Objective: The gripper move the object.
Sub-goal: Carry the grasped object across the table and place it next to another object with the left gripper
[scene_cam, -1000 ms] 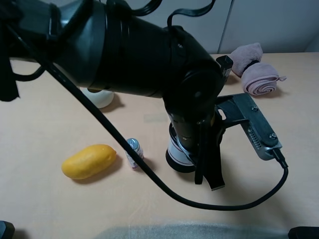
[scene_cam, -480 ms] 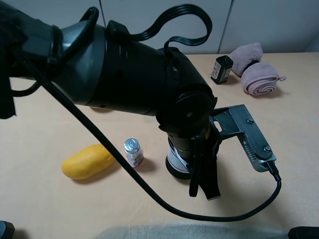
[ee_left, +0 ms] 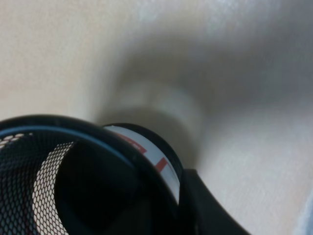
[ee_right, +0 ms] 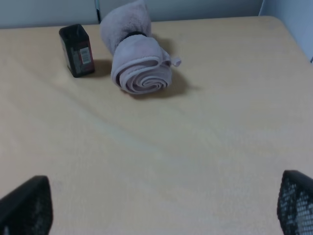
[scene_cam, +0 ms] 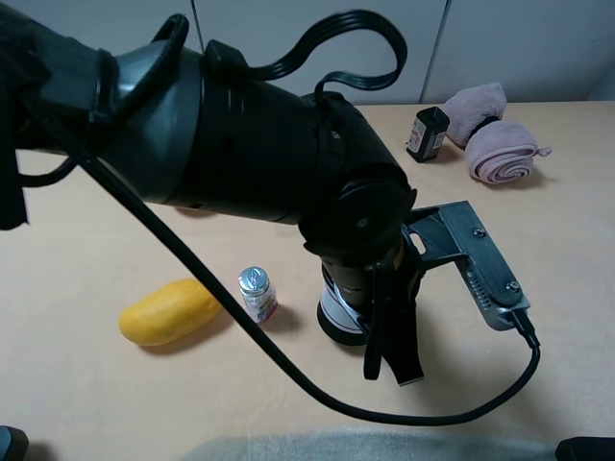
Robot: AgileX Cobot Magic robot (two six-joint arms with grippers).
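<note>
One beige table [scene_cam: 106, 403] is filling all views, matte and smooth, with pale grey wall panels [scene_cam: 500, 48] running behind its far edge.

The left gripper [scene_cam: 392, 370] is pointing down near the table's middle, clenched on the cup [scene_cam: 334, 309]. The cup is standing upright just right of the can [scene_cam: 257, 293]; whether its base is touching the table is not readable. The right gripper [ee_right: 159, 210] is hanging released, its fingertips wide apart above the table.

The cup is a black wire-mesh cylinder with a white band carrying red marks and a black base. The arm [scene_cam: 240, 144] is bulky, glossy black. A flat grey metal bracket [scene_cam: 480, 264] with screws is sticking out beside the cup, and a black cable [scene_cam: 288, 370] is looping over the table. The fruit [scene_cam: 171, 310] is yellow, smooth and oval. The can is small, silver-topped, with a pink label. The bottle [ee_right: 77, 50] is dark and squarish with a red-and-white label. The towel [ee_right: 139, 63] is pink, fluffy and rolled into a spiral.

Only the high view is showing the fruit, can and bracket, with the arm covering most of the cup. The left wrist view is showing the cup's rim and mesh close up, with one finger [ee_left: 208, 213] against its outer wall. The right wrist view is giving the bottle and towel sharply, side by side with a narrow gap between them.
</note>
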